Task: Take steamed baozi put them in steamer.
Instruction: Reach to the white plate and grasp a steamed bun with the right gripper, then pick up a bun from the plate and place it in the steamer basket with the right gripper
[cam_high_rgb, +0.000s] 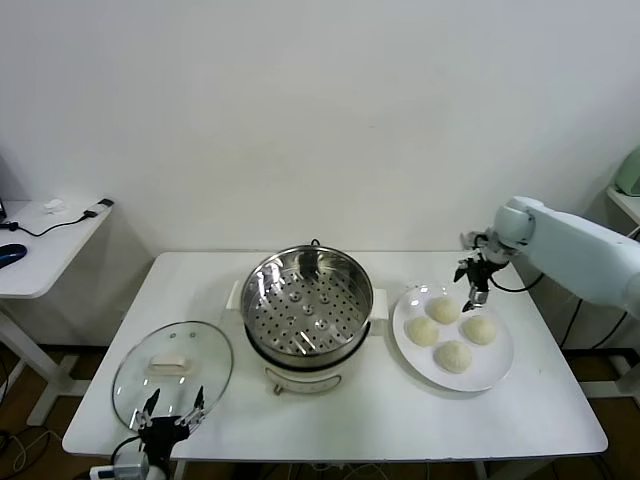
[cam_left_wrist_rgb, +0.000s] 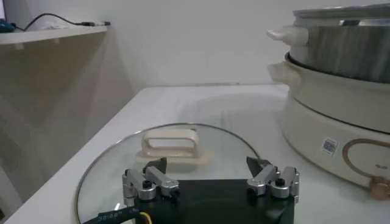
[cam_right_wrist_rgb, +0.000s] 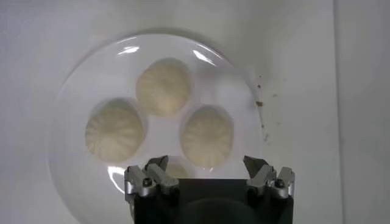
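we see four steamed baozi (cam_high_rgb: 452, 333) sitting on a white plate (cam_high_rgb: 498, 372) on the right side of the bench (cam_high_rgb: 400, 410). none are in the steamer (cam_high_rgb: 308, 300) yet; its shiny basket is empty and stands in the middle of the bench, just beside the plate. our right pincer (cam_high_rgb: 473, 292) hangs over the far edge of the plate, just above the buns, with its fingers wide apart and nothing in them. our left pincer (cam_high_rgb: 172, 418) waits low at the near edge of the bench, over the glass lid (cam_high_rgb: 172, 372), also wide and empty. we think the first pick is just starting. next the right pincer should go down around one bun, squeeze softly so it does not squash, then lift it over to the steamer.
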